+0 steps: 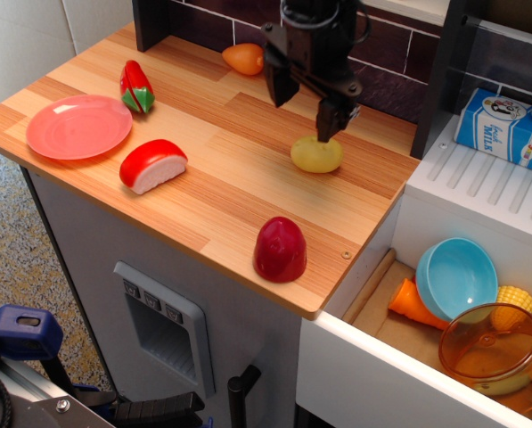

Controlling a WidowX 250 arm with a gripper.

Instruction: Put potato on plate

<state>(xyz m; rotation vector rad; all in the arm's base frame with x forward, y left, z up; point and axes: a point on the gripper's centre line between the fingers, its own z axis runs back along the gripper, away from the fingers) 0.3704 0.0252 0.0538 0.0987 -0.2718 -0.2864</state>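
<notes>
The gripper [305, 105] is held open just above the potato [316, 153], well apart from the plate [78, 127]. The potato is judged light, stiff and slippery, best pinched across its narrow middle.

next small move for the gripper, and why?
Probably lower straight down and close. The gripper hangs open just above and behind the potato, fingers apart, nothing held. The potato lies on the counter, far from the plate at the left end.
</notes>
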